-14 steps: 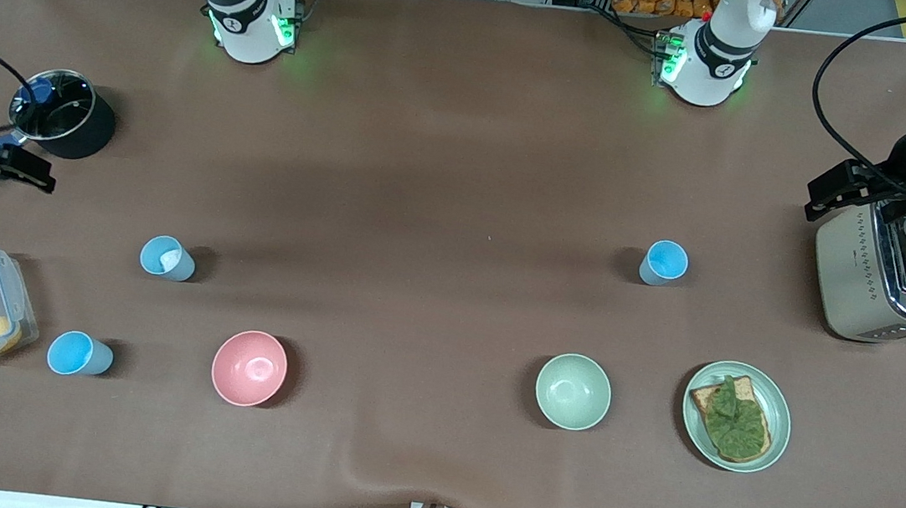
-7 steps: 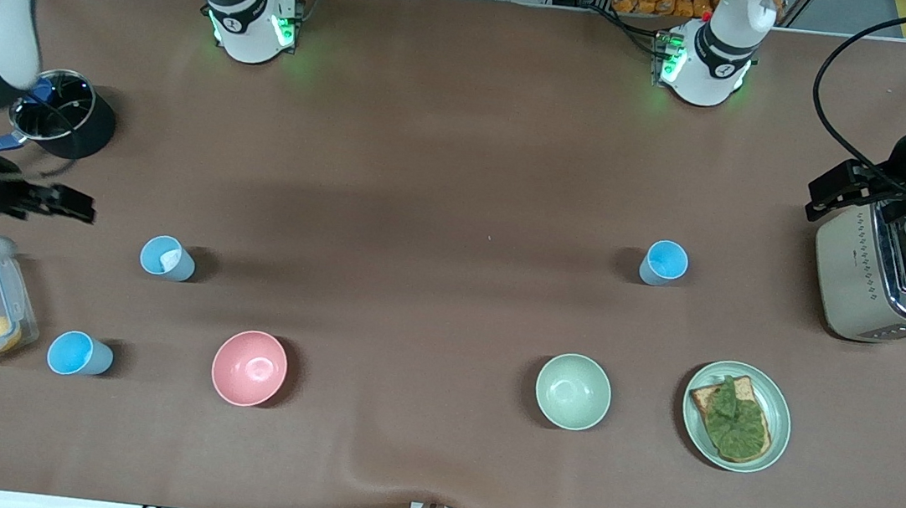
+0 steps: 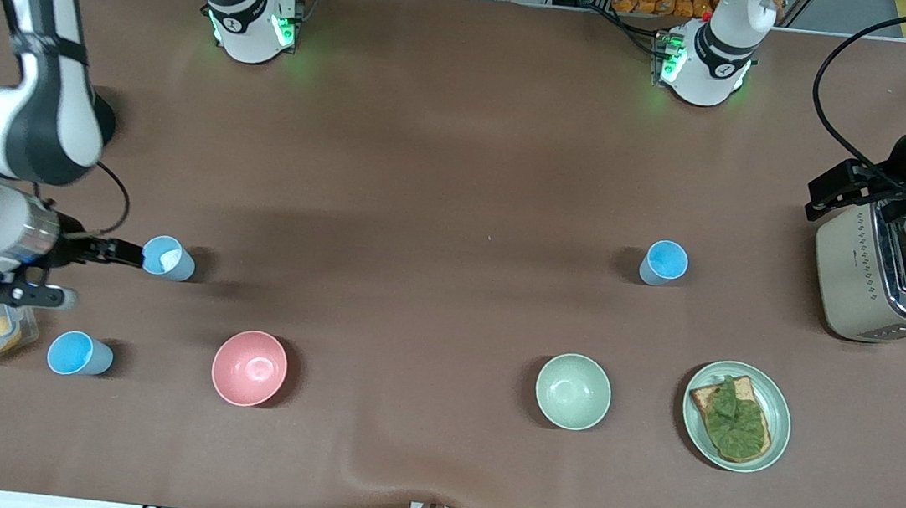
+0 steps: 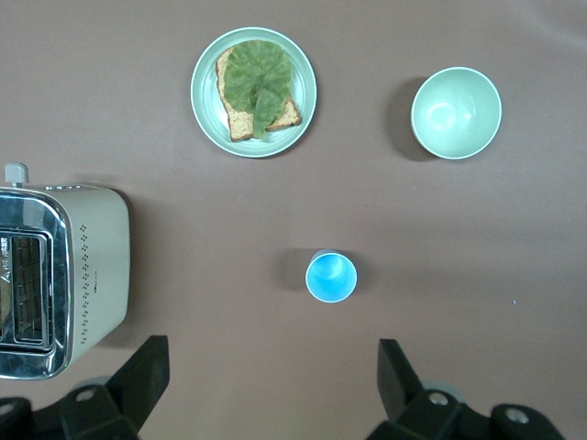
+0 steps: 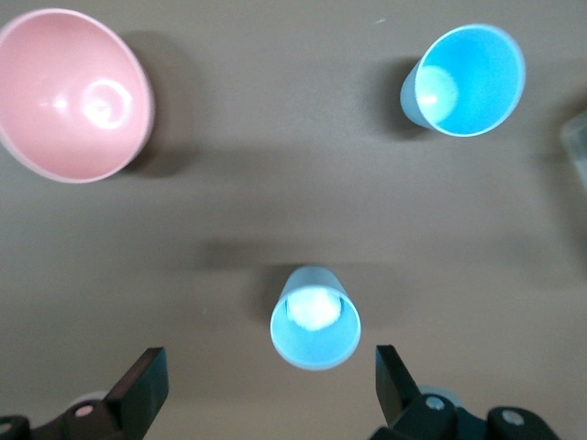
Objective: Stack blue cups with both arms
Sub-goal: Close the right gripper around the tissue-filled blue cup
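- My right gripper (image 5: 266, 385) hovers just beside the paler blue cup (image 3: 166, 258), fingers apart, holding nothing.
- My left gripper (image 4: 271, 385) waits with fingers apart above the toaster (image 3: 880, 278).
- Another blue cup (image 3: 662, 263) stands near the toaster.
- A third blue cup (image 3: 76, 354) stands beside the pink bowl (image 3: 249, 368).

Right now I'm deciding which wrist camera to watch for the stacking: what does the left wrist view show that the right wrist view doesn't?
Only the left wrist view: one blue cup, the green bowl, the plate of toast with lettuce, the toaster. Only the right wrist view: the paler blue cup, the brighter blue cup, the pink bowl. Shared: brown table, and open jaws with a cup in line between them.
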Action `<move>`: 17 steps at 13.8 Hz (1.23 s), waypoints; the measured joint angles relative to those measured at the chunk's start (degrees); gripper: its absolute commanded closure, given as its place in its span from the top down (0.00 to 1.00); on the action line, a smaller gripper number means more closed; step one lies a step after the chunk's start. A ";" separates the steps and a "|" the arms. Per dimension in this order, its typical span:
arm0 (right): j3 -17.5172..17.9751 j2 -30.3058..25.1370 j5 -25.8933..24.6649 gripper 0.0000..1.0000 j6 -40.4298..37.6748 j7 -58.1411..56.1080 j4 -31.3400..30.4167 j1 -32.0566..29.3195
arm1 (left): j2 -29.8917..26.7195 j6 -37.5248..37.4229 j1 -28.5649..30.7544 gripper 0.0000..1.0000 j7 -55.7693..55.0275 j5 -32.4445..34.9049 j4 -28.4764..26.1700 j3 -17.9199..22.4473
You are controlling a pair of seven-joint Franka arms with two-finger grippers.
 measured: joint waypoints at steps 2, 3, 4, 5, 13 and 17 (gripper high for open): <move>0.02 0.08 0.00 1.00 6.58 0.52 -7.26 0.28 | 0.00 -0.01 -0.02 1.00 0.00 0.00 0.01 -0.01; 0.03 0.15 -0.05 1.00 9.58 0.52 -10.43 0.74 | 0.00 -0.01 -0.02 1.00 0.00 0.00 0.02 -0.01; 0.04 0.27 -0.07 1.00 12.02 0.55 -12.90 1.46 | 0.00 -0.02 0.00 1.00 0.00 0.00 0.02 0.00; 0.04 0.36 -0.08 1.00 13.44 0.70 -14.51 2.03 | 0.00 -0.03 0.02 1.00 0.00 0.00 0.02 0.00; -0.71 2.48 -0.09 0.58 14.21 0.77 -15.91 1.95 | 0.00 -0.06 0.03 1.00 0.00 0.00 0.02 0.01; -0.79 4.76 -0.10 0.00 15.30 0.77 -15.88 1.83 | 0.00 -0.06 0.04 1.00 0.00 0.00 0.02 0.02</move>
